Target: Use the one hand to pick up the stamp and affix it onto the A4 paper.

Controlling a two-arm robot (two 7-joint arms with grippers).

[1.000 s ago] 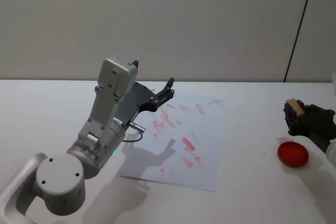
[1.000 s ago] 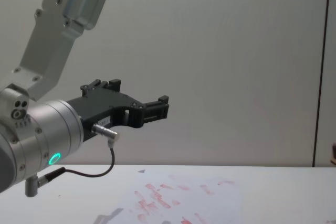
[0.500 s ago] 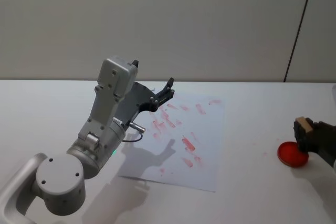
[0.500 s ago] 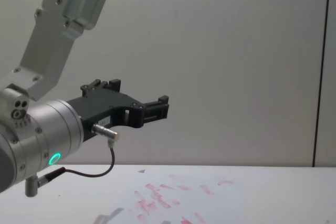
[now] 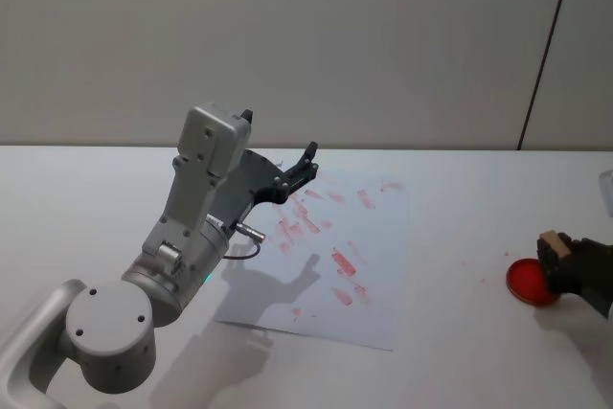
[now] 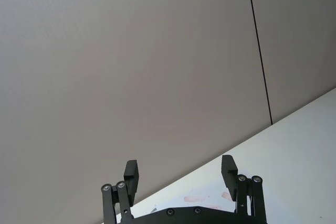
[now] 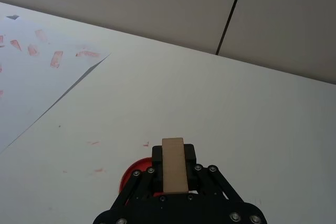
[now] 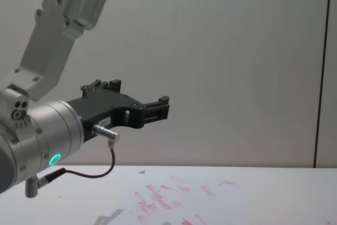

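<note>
The stamp is a small light-brown wooden block, and my right gripper is shut on it at the table's right side. The right wrist view has the stamp upright between the black fingers, directly over a red ink pad. Whether it touches the pad I cannot tell. The A4 paper, white with many red-pink prints, lies mid-table to the left of that gripper. My left gripper is open and empty, held high over the paper's far left corner, and it also appears in the left wrist view.
The round red ink pad sits on the white table to the right of the paper. My raised left arm rises over the table's left half. A grey wall stands behind the table.
My right gripper has carried the stamp down and nearer, from beyond the red ink pad to over it. The left arm has not moved.
</note>
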